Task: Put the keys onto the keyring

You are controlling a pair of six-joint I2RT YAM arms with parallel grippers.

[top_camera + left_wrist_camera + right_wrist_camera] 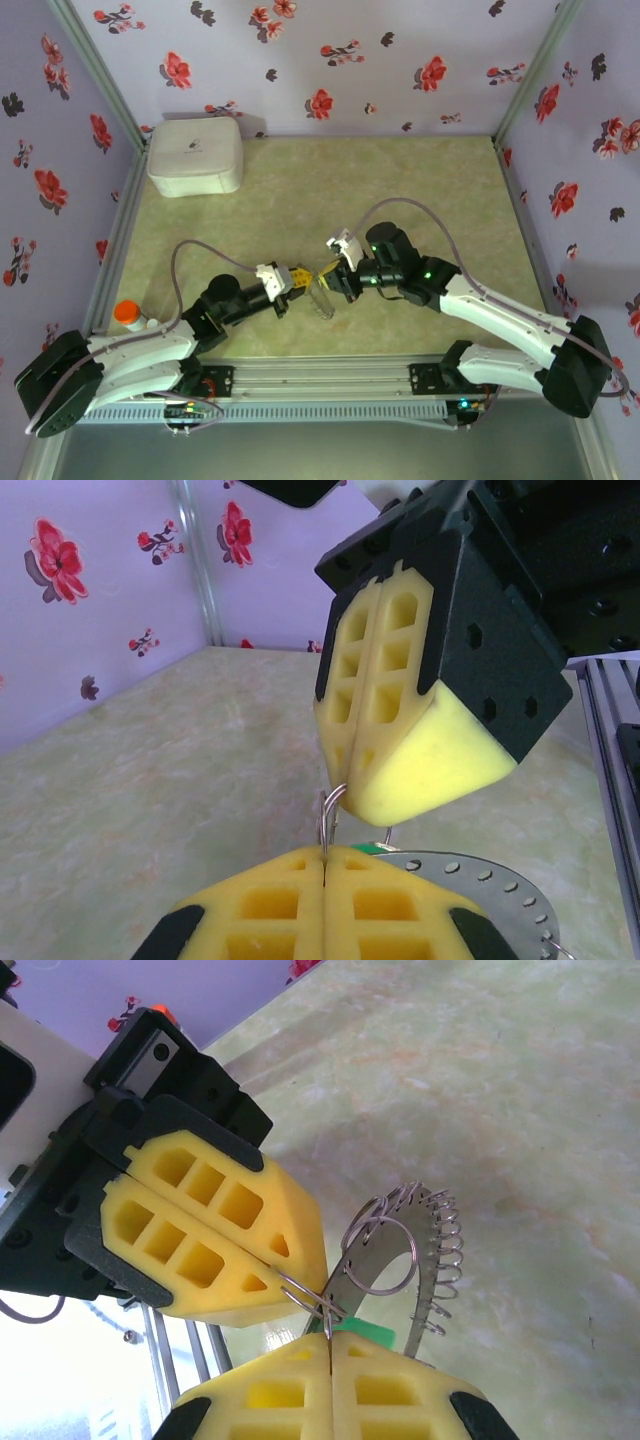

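My two grippers meet tip to tip above the middle of the table, the left gripper point(297, 279) point(325, 858) point(280, 1272) and the right gripper point(328, 271) point(345, 780) point(330, 1338). Both are shut on a small wire ring point(330, 820) point(301, 1293) stretched between their yellow fingertips. The keyring point(321, 300) point(480, 880) point(420, 1306), a flat grey ring with several small wire loops along its rim, hangs just below them. The tiny green key point(368, 848) point(368, 1333) sits right against my right fingertips, beside the keyring. How it is attached is hidden.
A white rounded box point(195, 155) stands at the back left. An orange-capped bottle point(127, 313) stands by the left arm's base. Flowered walls close in the table on three sides, and a metal rail point(320, 378) runs along the near edge.
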